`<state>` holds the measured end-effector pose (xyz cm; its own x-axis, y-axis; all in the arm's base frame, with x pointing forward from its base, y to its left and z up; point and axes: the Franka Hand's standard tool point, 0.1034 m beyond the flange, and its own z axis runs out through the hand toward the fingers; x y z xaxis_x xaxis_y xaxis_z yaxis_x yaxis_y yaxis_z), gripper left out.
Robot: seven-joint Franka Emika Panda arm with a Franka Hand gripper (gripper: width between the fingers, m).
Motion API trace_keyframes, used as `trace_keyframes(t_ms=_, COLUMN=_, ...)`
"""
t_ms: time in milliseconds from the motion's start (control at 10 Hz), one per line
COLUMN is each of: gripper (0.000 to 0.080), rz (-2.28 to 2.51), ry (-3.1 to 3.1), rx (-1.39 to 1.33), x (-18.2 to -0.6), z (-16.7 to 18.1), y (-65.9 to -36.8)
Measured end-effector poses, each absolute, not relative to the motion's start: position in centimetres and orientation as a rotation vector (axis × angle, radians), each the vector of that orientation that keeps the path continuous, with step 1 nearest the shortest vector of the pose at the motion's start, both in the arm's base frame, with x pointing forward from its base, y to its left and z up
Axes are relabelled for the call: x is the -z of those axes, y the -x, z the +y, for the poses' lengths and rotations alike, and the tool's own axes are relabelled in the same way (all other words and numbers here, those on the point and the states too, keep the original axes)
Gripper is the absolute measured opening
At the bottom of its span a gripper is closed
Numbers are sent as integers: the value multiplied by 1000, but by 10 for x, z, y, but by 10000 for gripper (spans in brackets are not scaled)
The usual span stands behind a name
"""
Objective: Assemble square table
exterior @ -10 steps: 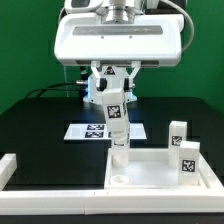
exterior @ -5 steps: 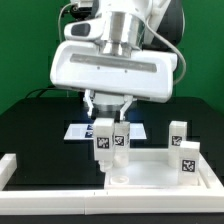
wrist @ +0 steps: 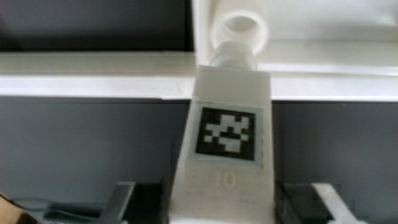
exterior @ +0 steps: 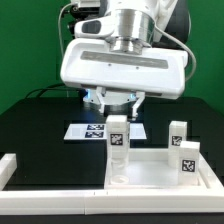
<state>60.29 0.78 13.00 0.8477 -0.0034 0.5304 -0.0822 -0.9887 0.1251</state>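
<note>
The white square tabletop [exterior: 160, 172] lies at the front on the exterior view's right, with a round corner socket [exterior: 117, 180] at its near left. My gripper [exterior: 118, 112] is shut on the top of a white tagged leg [exterior: 118, 135] and holds it upright at the tabletop's near left corner. I cannot tell whether the lower end touches. In the wrist view the leg [wrist: 226, 130] runs from my gripper [wrist: 222, 195] across the tabletop's raised edge [wrist: 89, 72] to its round end. Two more tagged legs [exterior: 178, 133] [exterior: 186, 160] stand on the right.
The marker board [exterior: 88, 131] lies on the black table behind the held leg. Long white border rails run along the front [exterior: 55, 205] and the exterior view's left [exterior: 8, 168].
The hand has come lower and turned with the leg. The leg was tilted one second ago and now stands upright, a little to the exterior view's right.
</note>
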Motion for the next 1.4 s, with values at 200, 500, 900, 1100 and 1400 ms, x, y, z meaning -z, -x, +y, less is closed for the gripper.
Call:
trace_keyframes(t_ms=200, gripper=284, rz=-41, ry=-2868, rx=-830, x=-122, z=9, y=-604)
trace_keyframes(t_ms=500, gripper=284, rz=-5, ry=-2860, rx=-797, x=-112, z=4, y=-597)
trace_keyframes(t_ms=900, gripper=284, rz=22, ry=-2853, rx=-813, x=-108, z=8, y=-597)
trace_keyframes(t_ms=1100, gripper=284, rz=28, ry=-2854, rx=-811, x=-107, z=10, y=-597)
trace_keyframes(t_ms=1400, gripper=284, rz=50, ry=-2850, rx=-807, x=-107, z=10, y=-596)
